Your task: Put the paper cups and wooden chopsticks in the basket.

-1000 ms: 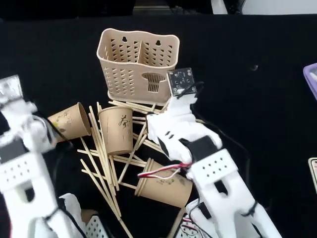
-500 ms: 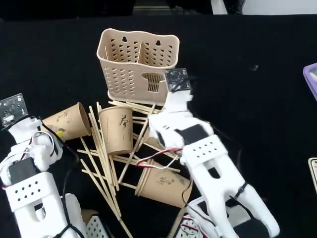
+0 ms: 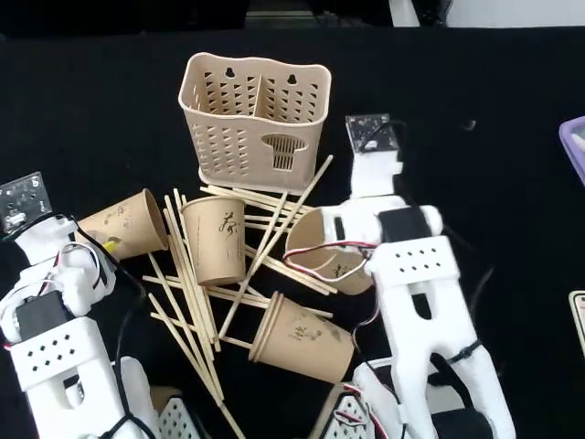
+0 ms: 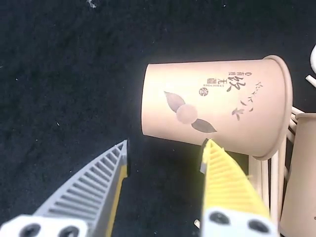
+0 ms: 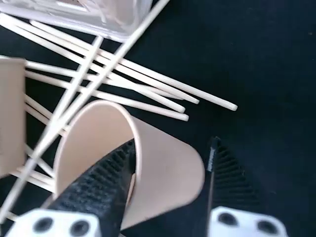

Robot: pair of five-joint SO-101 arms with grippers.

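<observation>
In the high view we see the basket (image 3: 238, 146) standing at the far middle of the black counter (image 3: 475, 82). In front of it the wooden chopsticks (image 3: 187, 274) lie scattered and crossed in a loose pile. One long chopstick (image 3: 292, 206) slants up toward the basket's lower corner. The left cup (image 3: 128, 224) lies on its side with its mouth facing the middle cup (image 3: 214, 240), whose wide end points toward the basket. The near cup (image 3: 302, 337) lies on its side at the near edge of the pile. The left arm (image 3: 46, 311) sits at the near left, with its front end just beside the left cup. The right arm (image 3: 416, 265) reaches in from the near right, and the right cup (image 3: 324, 247) is at its front, mouth toward the pile

In the left wrist view the left hand (image 4: 166, 146) is spread wide, one grey finger and one yellow. The left cup (image 4: 212, 106) lies just past the fingertips, and we cannot tell whether the yellow tip touches it. Chopsticks (image 4: 269, 173) run under its rim

In the right wrist view the right hand (image 5: 172, 145) is part open around the right cup's wall. One black finger crosses the cup's mouth and the other is beside its outer wall. Beyond it, chopsticks (image 5: 148, 81) fan across the counter
</observation>
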